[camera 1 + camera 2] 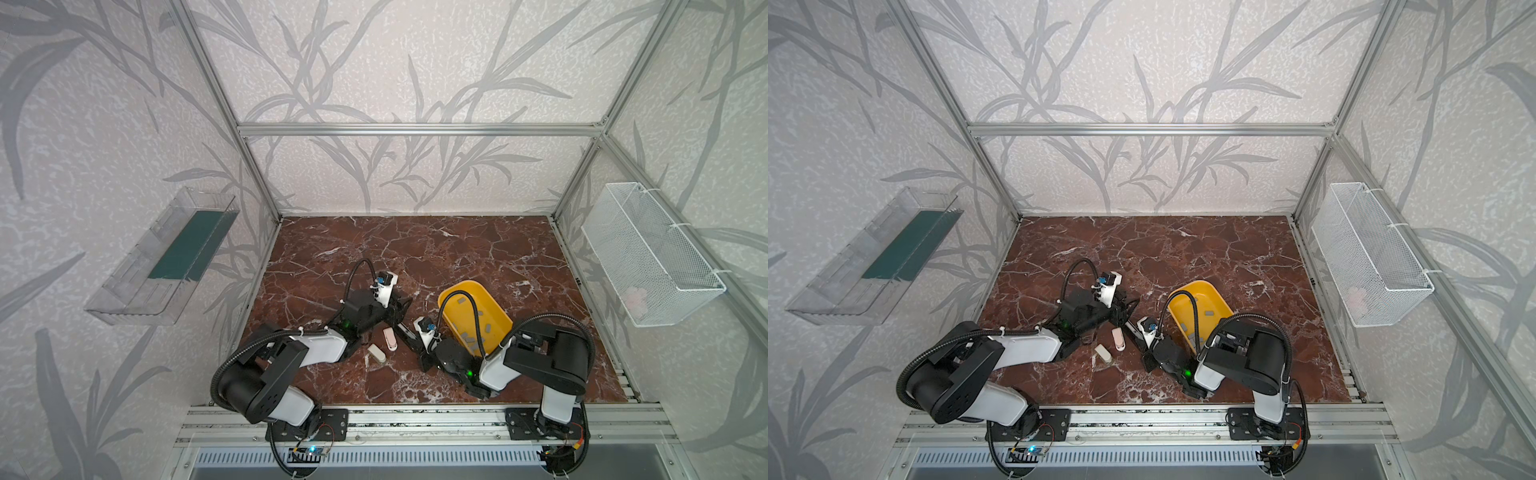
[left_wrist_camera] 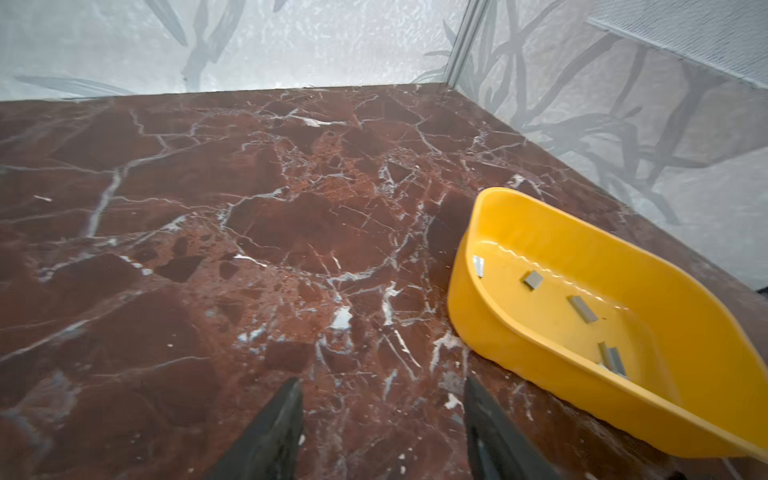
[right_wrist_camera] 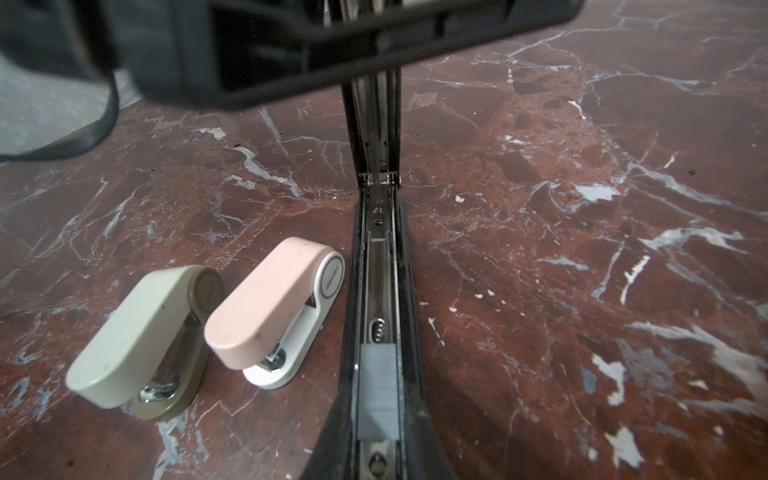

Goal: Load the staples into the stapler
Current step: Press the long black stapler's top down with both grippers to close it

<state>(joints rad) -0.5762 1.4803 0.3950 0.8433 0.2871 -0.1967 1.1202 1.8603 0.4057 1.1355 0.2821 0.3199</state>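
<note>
A black stapler (image 3: pixel 376 232) lies folded open on the marble, its lid (image 3: pixel 374 124) raised. My right gripper (image 3: pixel 379 415) is shut on its magazine rail, one finger on each side. A grey strip of staples (image 3: pixel 379 386) rests in the rail between those fingers. In both top views this gripper (image 1: pixel 409 338) (image 1: pixel 1136 332) sits left of the yellow tray (image 1: pixel 457 284) (image 1: pixel 1196 284). More staples (image 2: pixel 583 308) (image 1: pixel 480 311) lie loose in that tray (image 2: pixel 540 203). My left gripper (image 2: pixel 382 382) (image 1: pixel 405 301) hovers open by the raised lid, nothing between its fingers.
A pink small stapler (image 3: pixel 270 307) (image 1: pixel 390 337) and a beige one (image 3: pixel 141 332) (image 1: pixel 376 352) lie side by side just left of the black stapler. A clear bin (image 1: pixel 162 262) hangs on the left wall, a white wire basket (image 1: pixel 652 257) on the right wall.
</note>
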